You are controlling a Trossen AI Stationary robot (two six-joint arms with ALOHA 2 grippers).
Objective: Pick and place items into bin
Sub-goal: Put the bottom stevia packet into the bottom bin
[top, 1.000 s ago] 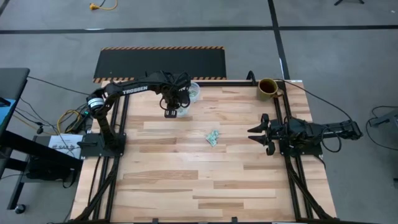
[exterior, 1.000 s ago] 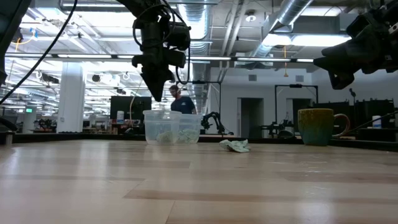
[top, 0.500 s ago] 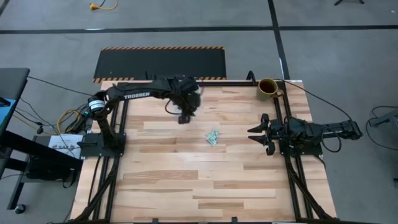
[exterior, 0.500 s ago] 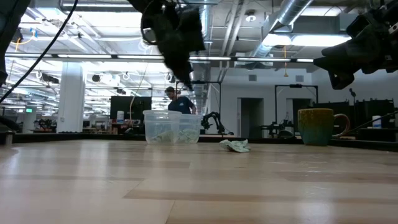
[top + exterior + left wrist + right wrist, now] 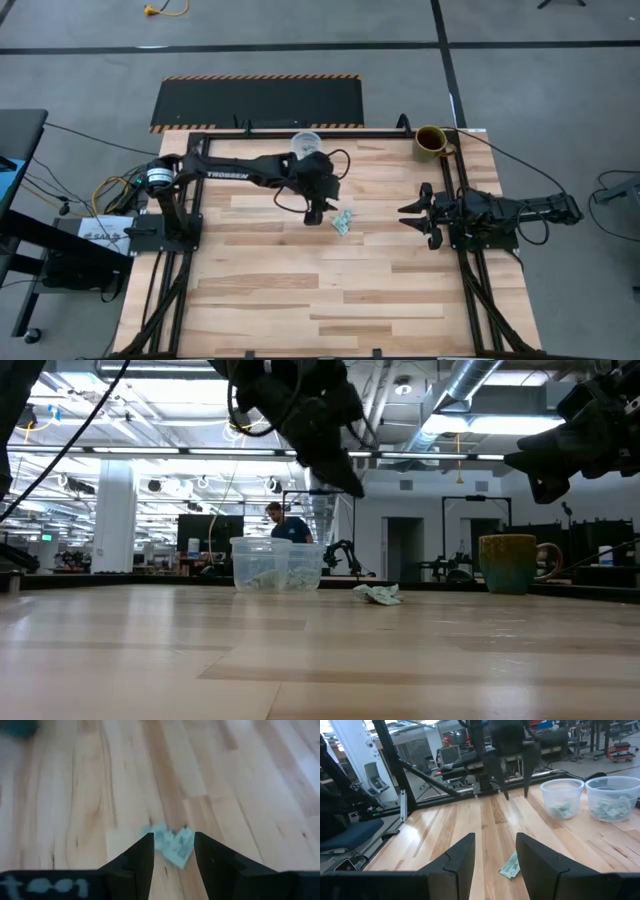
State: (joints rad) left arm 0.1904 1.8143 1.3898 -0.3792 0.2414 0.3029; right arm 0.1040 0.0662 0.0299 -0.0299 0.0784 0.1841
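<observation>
The bench (image 5: 300,290) has a pale wood-plank top in a black frame. A small green-and-white wrapped piece (image 5: 342,222) lies just right of its centre. At twelve o'clock, by the far edge, stands a clear plastic cup (image 5: 304,141) holding more such pieces; the right wrist view shows two such cups side by side. A brown mug (image 5: 431,141) stands at the two o'clock corner.

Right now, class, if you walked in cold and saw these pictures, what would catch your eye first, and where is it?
The left tool hangs open above the table's middle, right over a small green-and-white wrapped piece lying alone on the wood. At the far edge stands a clear plastic cup holding more pieces, with a brown mug at the far right corner. The right tool waits, open, at the right edge.
</observation>
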